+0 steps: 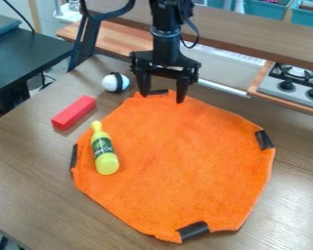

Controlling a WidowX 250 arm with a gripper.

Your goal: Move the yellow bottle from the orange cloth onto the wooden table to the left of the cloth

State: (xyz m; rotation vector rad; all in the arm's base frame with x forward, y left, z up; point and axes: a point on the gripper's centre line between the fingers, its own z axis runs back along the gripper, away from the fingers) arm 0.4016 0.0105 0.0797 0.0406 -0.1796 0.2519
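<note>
Lying flat, the orange cloth (pixel 185 156) appears light and limp; recommended hold: edge nearest the hand (pixel 162 98), fingers parted.

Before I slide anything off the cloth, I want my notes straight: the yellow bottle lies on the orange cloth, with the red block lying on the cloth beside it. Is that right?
Not quite: the camera view shows the red block lying on the bare wooden table, off the cloth. The yellow bottle does lie on the orange cloth.
</note>
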